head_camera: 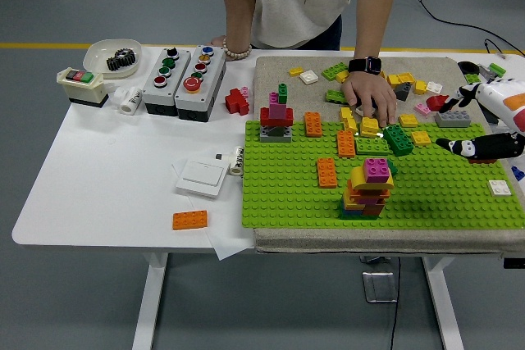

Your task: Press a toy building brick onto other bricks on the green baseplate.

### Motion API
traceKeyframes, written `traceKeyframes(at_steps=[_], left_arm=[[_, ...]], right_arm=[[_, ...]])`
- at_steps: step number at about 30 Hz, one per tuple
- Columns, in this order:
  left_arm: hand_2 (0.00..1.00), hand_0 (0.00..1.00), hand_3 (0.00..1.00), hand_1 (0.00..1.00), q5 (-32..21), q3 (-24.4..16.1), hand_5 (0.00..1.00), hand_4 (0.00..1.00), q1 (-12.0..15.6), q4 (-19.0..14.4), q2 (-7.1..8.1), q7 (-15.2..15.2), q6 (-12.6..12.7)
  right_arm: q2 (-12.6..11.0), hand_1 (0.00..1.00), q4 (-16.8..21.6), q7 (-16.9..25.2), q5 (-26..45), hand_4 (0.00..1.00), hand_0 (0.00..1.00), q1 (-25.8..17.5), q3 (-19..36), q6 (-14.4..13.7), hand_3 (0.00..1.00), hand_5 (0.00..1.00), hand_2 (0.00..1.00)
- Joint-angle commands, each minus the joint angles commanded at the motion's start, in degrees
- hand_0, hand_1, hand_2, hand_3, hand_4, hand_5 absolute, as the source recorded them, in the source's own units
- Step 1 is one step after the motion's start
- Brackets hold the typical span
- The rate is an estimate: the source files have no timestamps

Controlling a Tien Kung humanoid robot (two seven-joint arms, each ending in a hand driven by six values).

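White laminate table (98,178) on my left carries a flat orange brick (189,220), a square white switch plate (202,176) and two grey button boxes (182,78). The studded green baseplate (279,186) follows, with a blocky purple-topped stack (368,188) of yellow, orange and red bricks near its front edge. A person's hand (367,93) rests flat on loose bricks behind — glossy plastic. At the far right my right hand (484,125) hovers over the baseplate's edge, fingers spread, holding nothing.
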Motion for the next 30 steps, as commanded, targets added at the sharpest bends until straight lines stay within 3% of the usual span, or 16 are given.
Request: traceKeyframes(at_steps=[4, 5, 10, 12, 15, 22, 30], left_arm=[[0.742, 0.799, 0.586, 0.771, 0.3, -0.1, 0.661, 0.647, 0.0, 0.0, 0.03, 0.0, -0.1], [0.741, 0.799, 0.586, 0.771, 0.3, -0.1, 0.661, 0.648, 0.0, 0.0, 0.03, 0.0, -0.1], [0.741, 0.799, 0.586, 0.771, 0.2, -0.1, 0.661, 0.648, 0.1, 0.0, 0.05, 0.0, -0.1], [0.740, 0.799, 0.585, 0.771, 0.2, -0.1, 0.661, 0.648, 0.0, 0.0, 0.02, 0.0, 0.0], [0.740, 0.799, 0.585, 0.771, 0.0, 0.0, 0.661, 0.648, 0.0, 0.1, 0.01, -0.1, 0.1], [0.739, 0.799, 0.585, 0.771, 0.0, 0.0, 0.662, 0.647, -0.1, 0.0, 0.00, -0.1, 0.0], [0.736, 0.797, 0.586, 0.770, -0.6, 0.4, 0.661, 0.647, -0.4, 0.0, 0.02, -0.2, 0.1]], right_arm=[[0.6, 0.625, 1.4, -1.7, -1.0, 0.836, 0.682, -4.0, 2.1, 2.0, 0.612, 0.458, 0.649], [0.7, 0.581, 1.7, -2.0, -1.2, 0.834, 0.614, -4.5, 2.4, 2.2, 0.570, 0.463, 0.603], [1.7, 0.581, 3.9, -4.1, -2.7, 0.834, 0.614, -9.3, 5.6, 2.6, 0.570, 0.463, 0.603], [2.0, 0.547, 4.7, -4.8, -2.9, 0.836, 0.558, -11.2, 6.5, 3.1, 0.549, 0.470, 0.578], [2.4, 0.547, 5.2, -5.2, -2.5, 0.836, 0.558, -13.7, 7.1, 5.6, 0.549, 0.470, 0.578], [2.9, 0.530, 1.9, -6.1, -2.6, 0.832, 0.542, -14.7, 5.9, 8.5, 0.537, 0.485, 0.568], [3.1, 0.531, -1.8, -5.9, -2.1, 0.829, 0.558, -13.6, 4.4, 8.5, 0.542, 0.500, 0.573]])
